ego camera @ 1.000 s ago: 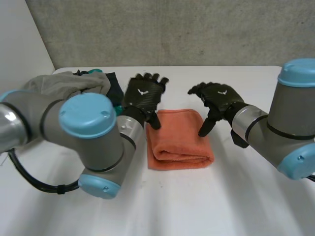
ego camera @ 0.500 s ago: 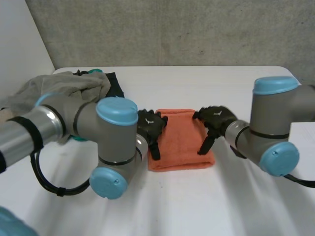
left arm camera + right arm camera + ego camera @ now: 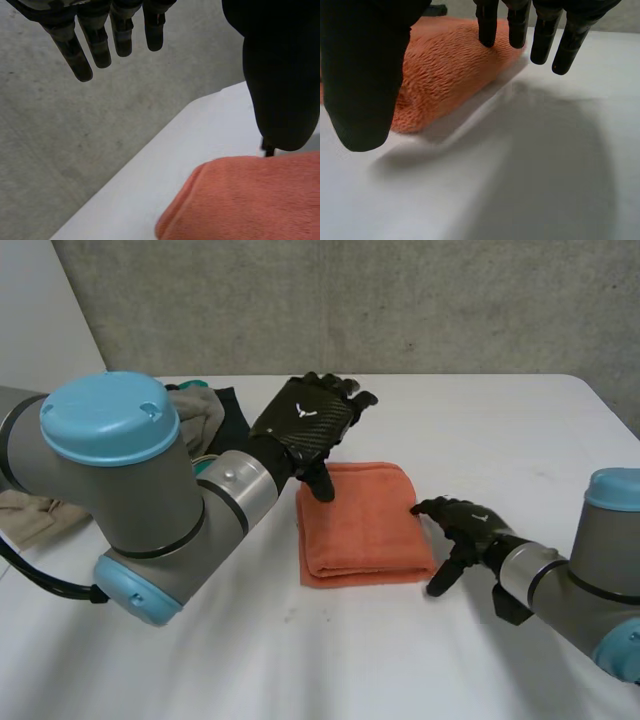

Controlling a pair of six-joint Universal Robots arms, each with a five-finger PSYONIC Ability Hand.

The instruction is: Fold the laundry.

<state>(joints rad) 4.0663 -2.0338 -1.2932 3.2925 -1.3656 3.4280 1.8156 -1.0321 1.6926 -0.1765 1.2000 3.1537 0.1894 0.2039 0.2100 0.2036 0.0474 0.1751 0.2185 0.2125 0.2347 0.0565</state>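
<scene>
In the head view, an orange towel [image 3: 365,522] is seen in the middle of the white table [image 3: 480,430], folded into a thick, neat rectangle. The left hand [image 3: 305,430] is held in the air above the far left corner of the towel. Its fingers are stretched out and nothing is grasped. The right hand [image 3: 462,532] is held low, just beside the right edge of the towel near its front corner, with relaxed fingers that hold nothing. This piece is judged to be finished, which would explain why both hands are released. At the far left of the table, a heap of grey cloth [image 3: 195,410] and dark cloth [image 3: 232,415] is waiting, most likely to be folded next.

In the left wrist view, the fingers [image 3: 82,55] are seen straight and well apart from the towel [image 3: 250,200]. Only the thumb [image 3: 280,75] points down over the towel's edge, and contact with it cannot be confirmed.

In the right wrist view, the fingers [image 3: 520,25] hang loosely at the towel's [image 3: 445,70] edge, and the thumb [image 3: 365,75] is held apart from them. No cloth is pinched between them, and the bare table lies under the palm.
</scene>
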